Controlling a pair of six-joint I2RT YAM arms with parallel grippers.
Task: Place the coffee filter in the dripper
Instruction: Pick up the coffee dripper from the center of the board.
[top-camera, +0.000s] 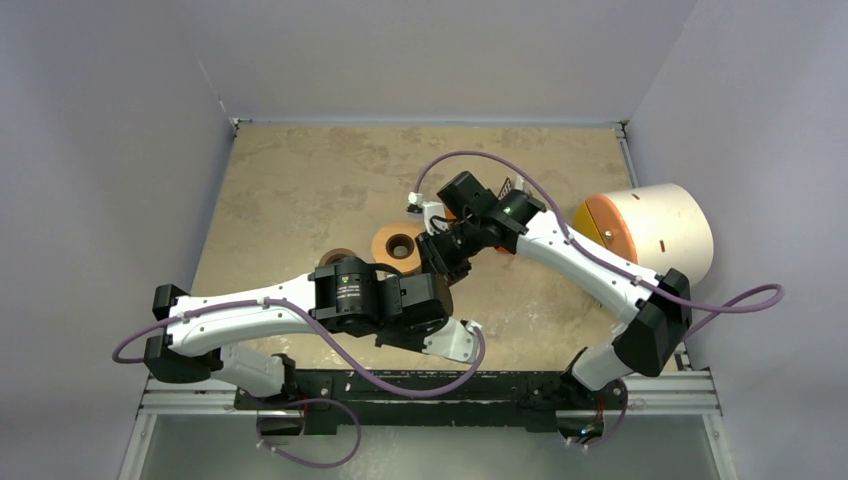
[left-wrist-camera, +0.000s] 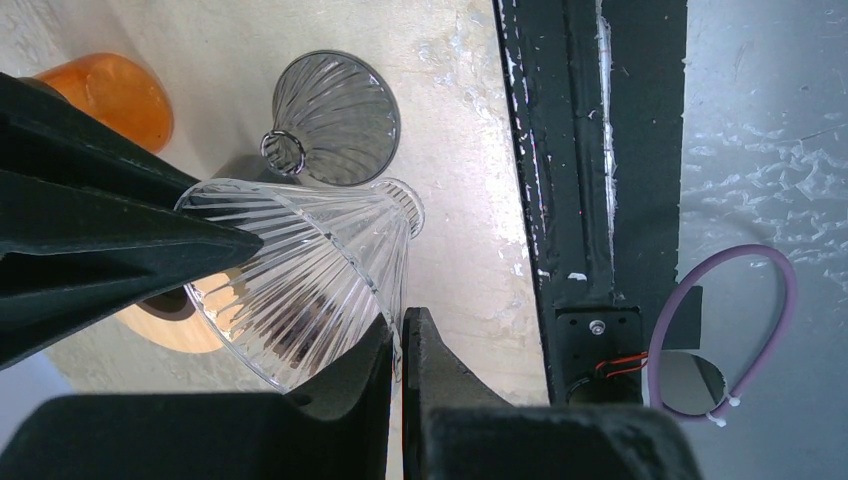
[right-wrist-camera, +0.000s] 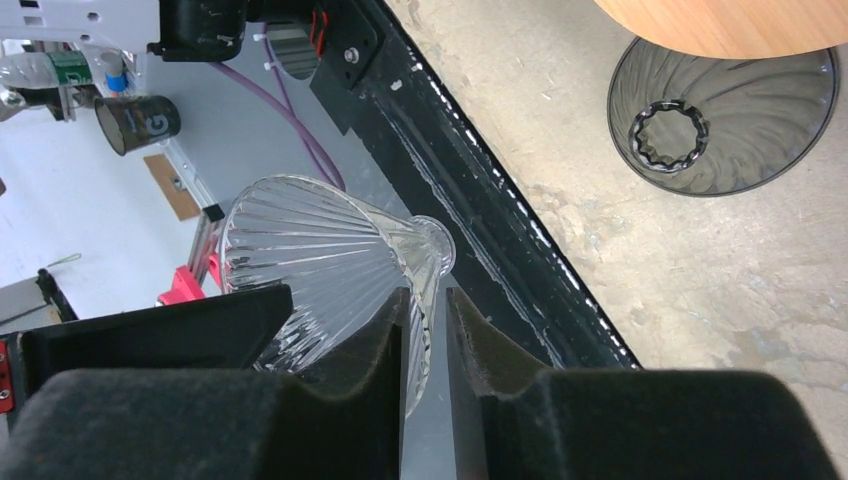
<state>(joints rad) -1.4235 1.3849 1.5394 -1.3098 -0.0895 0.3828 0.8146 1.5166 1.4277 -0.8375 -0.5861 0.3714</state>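
Left gripper: nearest the lens in its wrist view, pads pressed together on a thin glass edge of the clear dripper. Right gripper: still closing on a glass edge at the mouth of the same piece. Clear dripper: carried by the left arm above the worktop, about midway between the left and right edges and toward the near edge. It is a ribbed cone with its long axis well off upright in both wrist views, mouth by the fingers and narrow end turned away from them; which edge the mouth faces cannot be told. Filter: not made out in any view, so its bearing from either gripper, its own axis and the nearer arm cannot be stated. Grey dripper: resting on the worktop just beyond the held one, apart from it. Wood ring and orange piece: close by, toward the centre. Drum: white, orange-faced, at the right edge. Judgement: with both grippers at the dripper, one would need to leave it to fetch a filter, and the cone's mouth should face up before a filter can seat.
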